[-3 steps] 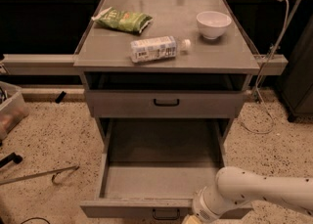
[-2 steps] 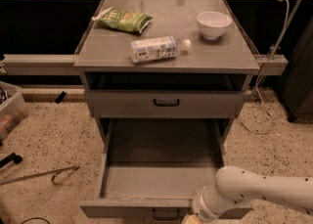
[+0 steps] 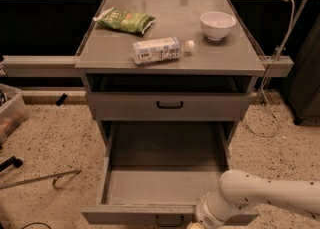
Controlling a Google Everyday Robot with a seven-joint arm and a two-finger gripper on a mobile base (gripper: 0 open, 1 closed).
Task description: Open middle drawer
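The middle drawer point(image 3: 165, 185) is a grey metal drawer right below the shut top drawer point(image 3: 170, 106). It is pulled far out and its inside is bare. Its front edge point(image 3: 140, 215) lies at the bottom of the camera view, with its small black loop handle point(image 3: 170, 221) wholly in view just above the picture's edge. My white arm point(image 3: 265, 198) comes in from the right. The gripper point(image 3: 193, 225) is at the drawer front, just right of the handle, and is mostly out of view below the picture.
On the cabinet top point(image 3: 230, 55) lie a green snack bag point(image 3: 125, 21), a plastic bottle point(image 3: 159, 50) on its side and a white bowl point(image 3: 217, 24). A cable point(image 3: 272, 88) hangs at the right. A metal rod point(image 3: 40, 179) and a bin point(image 3: 10, 113) are on the speckled floor at the left.
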